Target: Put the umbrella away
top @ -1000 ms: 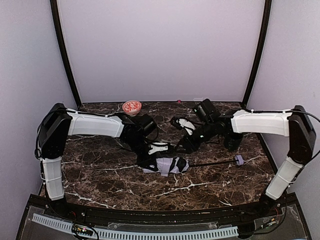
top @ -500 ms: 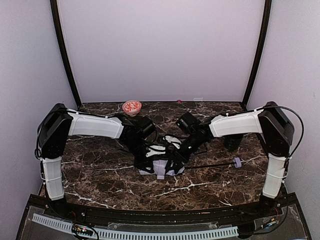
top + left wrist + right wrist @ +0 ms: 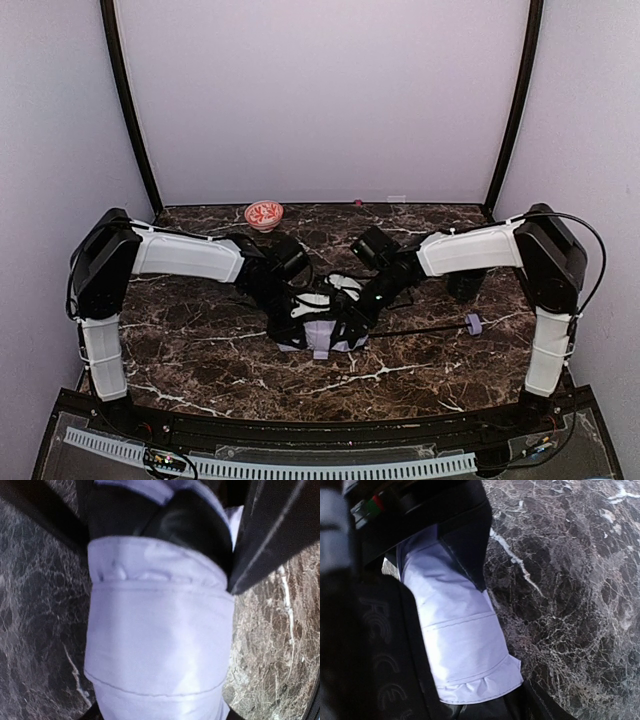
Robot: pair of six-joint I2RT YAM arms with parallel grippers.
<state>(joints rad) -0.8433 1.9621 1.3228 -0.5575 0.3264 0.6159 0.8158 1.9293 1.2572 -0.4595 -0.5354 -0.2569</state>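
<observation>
The umbrella (image 3: 326,334) lies folded at the table's middle, a pale lavender bundle with black folds. Its thin black shaft (image 3: 420,328) runs right to the small lavender handle (image 3: 477,323). My left gripper (image 3: 303,316) is down on the bundle's left part; in the left wrist view the lavender fabric (image 3: 160,640) fills the space between the jaws and hides the fingertips. My right gripper (image 3: 352,316) is down on the bundle's right part. In the right wrist view the fabric (image 3: 462,630) sits between a broad black finger (image 3: 385,670) and the other at lower right.
A red patterned bowl (image 3: 264,213) stands at the back left of the dark marble table (image 3: 200,350). A dark mug (image 3: 465,286) stands under the right forearm. A small pink object (image 3: 357,203) lies at the back edge. Black frame posts rise at both back corners.
The right arm swung left from the table's back middle and came down on the umbrella beside the left gripper. In the last half second both arms barely moved.
</observation>
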